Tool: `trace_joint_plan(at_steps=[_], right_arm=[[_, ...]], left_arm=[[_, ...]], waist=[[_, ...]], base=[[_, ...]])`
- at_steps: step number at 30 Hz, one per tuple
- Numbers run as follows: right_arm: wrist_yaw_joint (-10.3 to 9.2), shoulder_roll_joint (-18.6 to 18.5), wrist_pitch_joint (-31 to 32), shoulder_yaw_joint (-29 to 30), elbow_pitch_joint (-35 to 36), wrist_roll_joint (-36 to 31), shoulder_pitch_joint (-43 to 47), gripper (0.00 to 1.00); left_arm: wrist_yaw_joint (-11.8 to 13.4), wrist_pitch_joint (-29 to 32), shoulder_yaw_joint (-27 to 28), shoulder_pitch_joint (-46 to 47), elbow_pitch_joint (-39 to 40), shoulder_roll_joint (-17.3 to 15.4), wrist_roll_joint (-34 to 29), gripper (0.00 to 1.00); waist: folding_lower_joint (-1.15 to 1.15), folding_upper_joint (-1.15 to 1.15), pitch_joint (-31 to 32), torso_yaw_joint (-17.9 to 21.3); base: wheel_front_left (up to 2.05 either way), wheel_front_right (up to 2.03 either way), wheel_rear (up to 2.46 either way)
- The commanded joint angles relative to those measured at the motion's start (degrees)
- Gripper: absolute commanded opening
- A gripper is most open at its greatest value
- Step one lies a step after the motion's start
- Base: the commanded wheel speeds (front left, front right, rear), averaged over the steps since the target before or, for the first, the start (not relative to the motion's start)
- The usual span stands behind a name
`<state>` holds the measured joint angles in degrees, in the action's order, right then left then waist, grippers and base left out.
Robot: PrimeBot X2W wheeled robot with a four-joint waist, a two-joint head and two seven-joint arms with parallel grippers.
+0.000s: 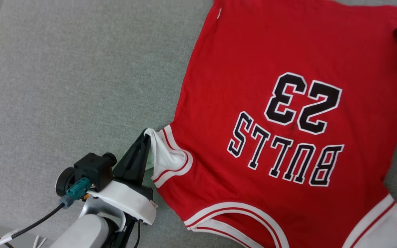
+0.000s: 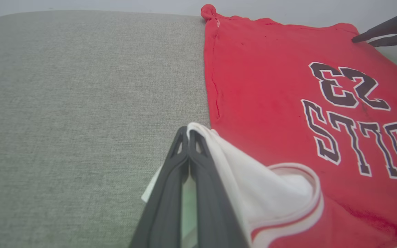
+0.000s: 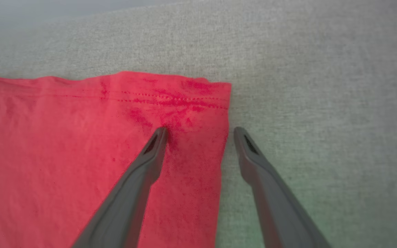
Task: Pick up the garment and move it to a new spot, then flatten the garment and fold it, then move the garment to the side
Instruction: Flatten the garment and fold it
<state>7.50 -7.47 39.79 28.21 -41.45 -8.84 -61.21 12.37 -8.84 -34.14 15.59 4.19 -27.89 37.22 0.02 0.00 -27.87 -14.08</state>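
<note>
1. The left gripper (image 1: 145,135) has its two fingers pressed together on the edge of the white sleeve (image 1: 165,158), which is bunched and lifted against them. The pinch takes in little cloth. A hard pull could slip it free, or drag the whole shirt sideways and crease it.
2. The garment (image 1: 253,86) lies lettering-up and mostly flat on the grey padded surface (image 1: 64,86), collar end nearest the robot and hem on the far side. The far-left hem corner (image 2: 208,12) is twisted into a small knob. It could stay tucked under if the flattening misses it.
3. The right gripper (image 3: 200,132) stands with its fingers apart at the far-right hem corner (image 3: 219,93), one finger over the red cloth and the other over the bare surface just beside it. Closing from here might catch the top layer alone, or miss the edge altogether.
4. Hard to make out: whether the right fingertips touch the cloth or hover above it, and how many layers the left fingers hold. The collar and the right sleeve (image 1: 374,224) run off the bottom edge of the head view, so their lie cannot be judged.
</note>
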Motion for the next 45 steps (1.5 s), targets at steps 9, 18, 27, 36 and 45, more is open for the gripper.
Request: trace_joint_plan(at_steps=[9, 18, 27, 36, 45], right_arm=[[-0.04, 0.96, 4.21, 3.78, -6.22, -6.38, 1.88, 0.0], [-0.04, -3.57, -1.44, -1.26, -4.6, -6.27, -0.45, 0.0], [-0.05, -8.95, -3.14, -13.29, -2.68, 2.12, 7.43, 0.0], [-0.04, -14.95, 3.77, -21.36, 14.6, 19.03, 36.14, 0.0], [-0.02, -6.75, 14.68, -13.17, 35.56, 26.71, 67.53, 0.0]], left_arm=[[-0.2, -1.48, -0.05, 2.1, 0.77, 0.59, -0.93, 0.0], [0.83, -1.15, -0.19, -0.04, -1.25, 0.71, -0.02, 0.0], [3.02, -0.14, 0.29, -4.85, -4.01, -0.56, 1.52, 0.0], [6.49, 0.62, 1.83, -12.04, -5.33, -2.84, 3.8, 0.0], [9.06, 2.12, 2.5, -16.75, -4.16, -5.0, 4.89, 0.0]], waist=[[-0.02, 0.0, -2.84, -1.9], [-0.02, 0.0, 2.61, -1.02], [-0.02, 0.0, 13.45, 3.19], [-0.02, 0.0, 23.61, 9.66], [-0.02, 0.0, 27.16, 13.93]], base=[[0.0, 0.0, 0.0], [0.0, 0.0, 0.0], [0.0, 0.0, 0.0], [0.0, 0.0, 0.0], [0.0, 0.0, 0.0]])
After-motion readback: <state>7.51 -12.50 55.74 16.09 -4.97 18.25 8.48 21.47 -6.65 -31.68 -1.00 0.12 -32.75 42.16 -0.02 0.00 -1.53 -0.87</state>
